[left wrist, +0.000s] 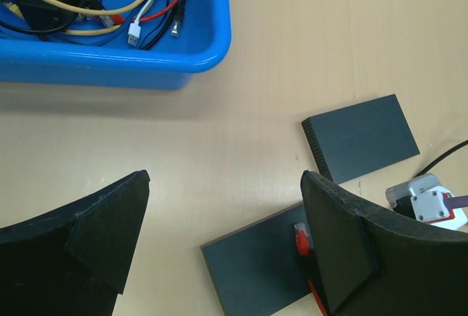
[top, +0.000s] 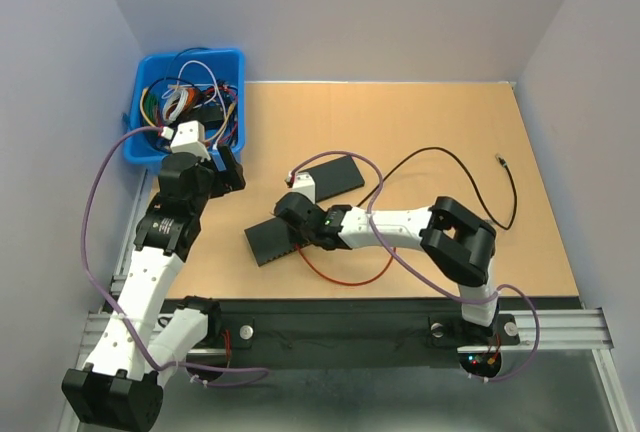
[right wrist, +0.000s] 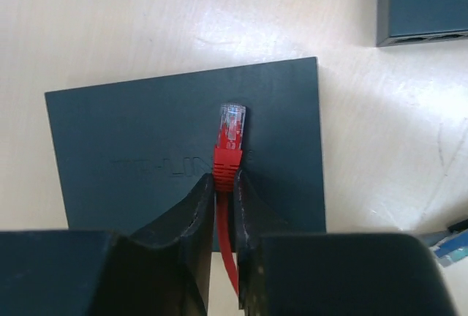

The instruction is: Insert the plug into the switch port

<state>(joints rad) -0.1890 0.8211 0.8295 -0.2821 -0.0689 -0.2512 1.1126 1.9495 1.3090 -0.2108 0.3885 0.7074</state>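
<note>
Right gripper (right wrist: pixel 224 186) pinches the red boot of the plug (right wrist: pixel 231 134), its two black fingers drawn in tight on either side, the red cable (right wrist: pixel 227 257) running back down between them. The plug's clear tip juts out past the fingertips, pointing away from the wrist camera, over the flat top of the nearer switch (right wrist: pixel 131 148). Whether the tip touches that dark lid cannot be told. The plug sits above the middle of the lid, not at any edge.

A second switch (right wrist: pixel 424 1) lies just beyond and apart from the first, its port side turned toward the camera.

From overhead, the right arm reaches leftward across the tan table (top: pixel 430 112), with a loose black cable (top: pixel 470 167) curling behind its elbow.

Farther left, the left gripper (left wrist: pixel 223 184) hangs above bare tabletop with its jaws spread wide, holding nothing. Its right finger partly hides the plug in the left wrist view.

At the table's far left corner stands a blue bin (left wrist: pixel 146 67) full of tangled cables.
</note>
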